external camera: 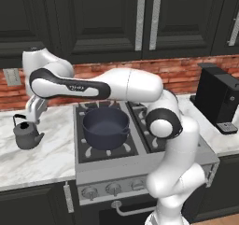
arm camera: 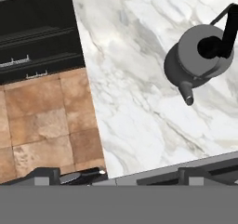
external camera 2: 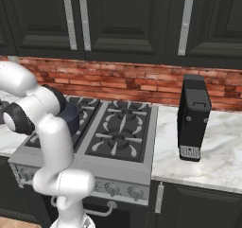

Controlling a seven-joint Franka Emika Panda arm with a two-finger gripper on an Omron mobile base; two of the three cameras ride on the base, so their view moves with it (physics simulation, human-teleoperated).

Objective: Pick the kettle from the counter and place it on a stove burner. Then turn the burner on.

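Your white marble bench (external camera: 42, 158) runs under dark cabinets and a brick backsplash; the kettle (external camera: 27, 133) stands upright on it, just left of the stove (external camera: 93, 170), spout toward the stove; the blue pot (external camera: 106, 127) sits on the stove's front-left burner; your end effector (external camera: 33, 118) hangs above the kettle, jaws fully spread, holding nothing.

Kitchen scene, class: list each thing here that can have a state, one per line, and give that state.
kettle: upright on the counter, lid on, not gripped
gripper: open, above the kettle, holding nothing
blue pot: upright on the front left burner, no lid
coffee machine: upright on the counter to the right of the stove
upper cabinet doors: closed
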